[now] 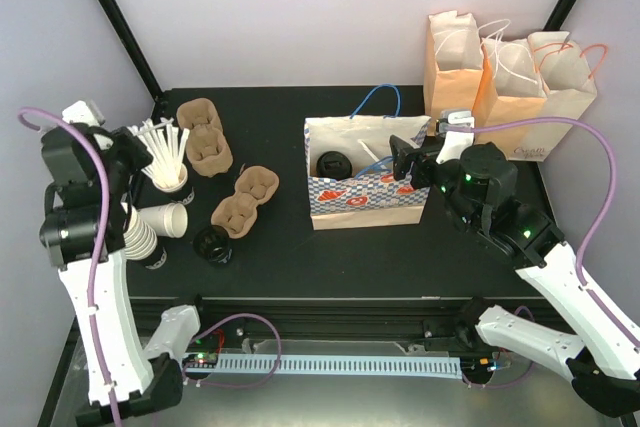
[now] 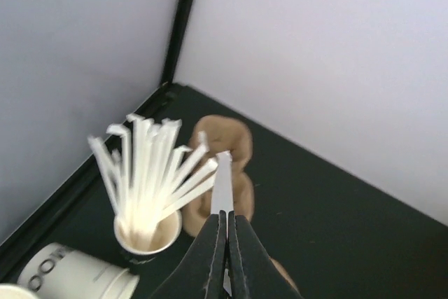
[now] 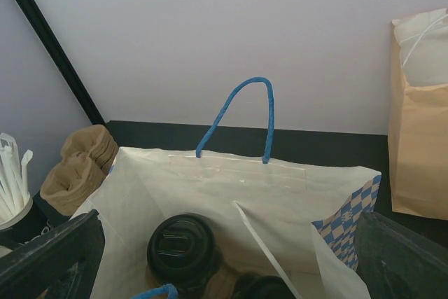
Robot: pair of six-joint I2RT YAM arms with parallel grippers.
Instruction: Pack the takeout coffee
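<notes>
**Straw Pinched While a Coffee Waited by the Bag**

One takeout coffee (image 1: 212, 244) stood on the counter (image 1: 300, 257) at eight o'clock from the blue-patterned paper bag (image 1: 365, 202). Another lidded black cup (image 3: 183, 243) sat inside the bag. The coffee looked light and stiff with a likely slick lid, so it was best gripped around the body. Its fill level was hidden. The left fingers (image 2: 225, 216) were clenched on one straw (image 2: 222, 180). The right fingers (image 3: 227, 257) stood spread wide at the bag's three o'clock edge, grasping nothing.

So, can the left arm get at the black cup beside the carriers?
Probably yes: nothing covers the black cup, and it stands near that arm. But the left hand is shut on a straw.
</notes>
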